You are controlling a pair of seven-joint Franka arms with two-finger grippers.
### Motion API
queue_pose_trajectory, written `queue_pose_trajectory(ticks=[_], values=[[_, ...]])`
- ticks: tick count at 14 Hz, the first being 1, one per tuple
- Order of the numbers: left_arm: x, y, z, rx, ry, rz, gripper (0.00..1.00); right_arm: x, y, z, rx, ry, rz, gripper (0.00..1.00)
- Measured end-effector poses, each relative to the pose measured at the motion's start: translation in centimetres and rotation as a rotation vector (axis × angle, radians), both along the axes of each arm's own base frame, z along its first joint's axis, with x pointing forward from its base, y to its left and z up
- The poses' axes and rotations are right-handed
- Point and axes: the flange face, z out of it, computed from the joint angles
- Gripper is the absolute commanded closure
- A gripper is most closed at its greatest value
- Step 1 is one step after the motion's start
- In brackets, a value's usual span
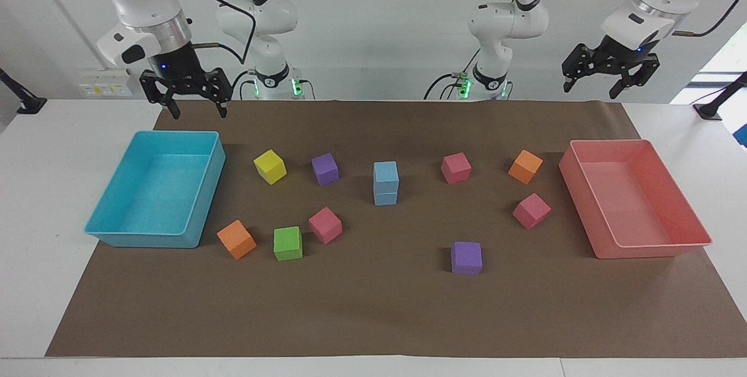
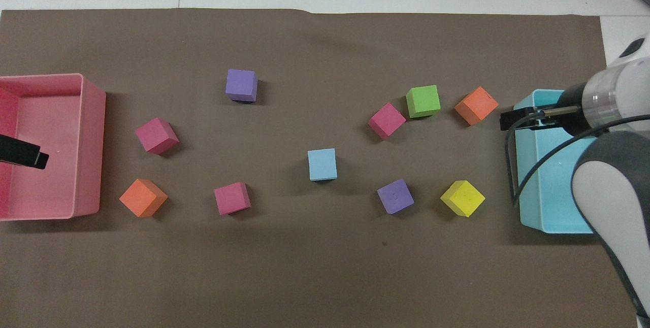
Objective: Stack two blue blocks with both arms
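STACK: two sky-blue foam cubes [image 1: 386, 183] one atop the other, mat centre | NEIGHBOURS: purple foam cube [image 1: 325, 168], pink foam cube [image 1: 456, 167] beside, apart | LEFT GRIPPER [image 1: 607, 77]: released, raised above pink plastic tray [image 1: 671, 244] | RIGHT GRIPPER [image 1: 197, 107]: released, raised above turquoise plastic tray [image 1: 140, 238]

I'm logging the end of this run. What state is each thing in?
blue blocks: stacked, one on the other, mid-table, nothing touching them.
left gripper: open, empty, raised by the pink tray's end.
right gripper: open, empty, raised by the turquoise tray's end.
turquoise tray: empty.
pink tray: empty.
yellow cube: loose on the mat, unstacked.
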Motion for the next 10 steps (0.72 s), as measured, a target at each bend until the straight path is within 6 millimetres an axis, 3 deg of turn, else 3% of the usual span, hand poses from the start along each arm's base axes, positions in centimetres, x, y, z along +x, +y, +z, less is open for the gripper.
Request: queue_pose_trajectory(ticks=[4,10], values=[[0.1,0.6,0.1,0.0,-0.008,0.012,0.0,-1.6,-0.3,1.8,0.002,0.012,-0.005,0.0],[0.1,0.5,0.2,0.002,-0.009,0.06,0.0,-1.9,-0.6,1.7,0.0,0.033,-0.01,0.0]])
